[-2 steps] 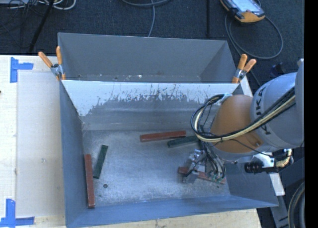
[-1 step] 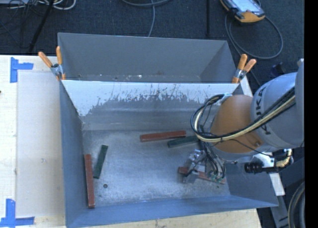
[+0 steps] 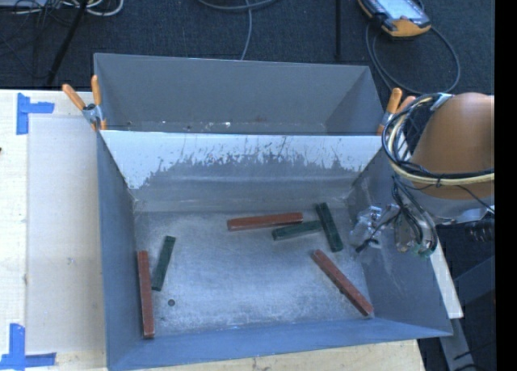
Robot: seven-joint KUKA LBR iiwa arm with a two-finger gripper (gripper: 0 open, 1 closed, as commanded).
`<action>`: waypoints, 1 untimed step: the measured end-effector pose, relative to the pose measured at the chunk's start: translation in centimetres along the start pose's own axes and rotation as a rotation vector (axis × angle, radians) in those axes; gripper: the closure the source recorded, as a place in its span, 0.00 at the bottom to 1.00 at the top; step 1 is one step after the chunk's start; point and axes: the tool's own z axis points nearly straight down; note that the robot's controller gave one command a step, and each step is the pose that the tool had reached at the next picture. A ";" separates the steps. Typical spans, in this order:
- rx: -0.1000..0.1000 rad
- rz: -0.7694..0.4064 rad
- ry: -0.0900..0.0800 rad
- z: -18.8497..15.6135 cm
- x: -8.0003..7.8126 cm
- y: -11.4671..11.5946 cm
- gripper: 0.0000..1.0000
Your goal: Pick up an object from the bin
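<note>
My gripper (image 3: 369, 227) hangs at the bin's right wall, just right of a dark green stick (image 3: 328, 226) that lies almost upright in the view. A second dark green stick (image 3: 296, 231) lies slanted to the left of it, touching or nearly touching its lower half. A red-brown stick (image 3: 264, 221) lies flat further left. Below the gripper a longer red-brown stick (image 3: 342, 282) runs diagonally toward the bin's front right corner. Nothing shows in the gripper's hold.
At the bin's left side lie a red-brown stick (image 3: 145, 293) along the wall and a short dark green stick (image 3: 163, 263) beside it. A small dark speck (image 3: 171, 303) sits near them. The arm with its orange cover and cables stands over the right rim.
</note>
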 end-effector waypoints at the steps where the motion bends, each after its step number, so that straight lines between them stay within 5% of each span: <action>1: 0.000 -0.001 0.000 0.0 0.0 0.0 1.00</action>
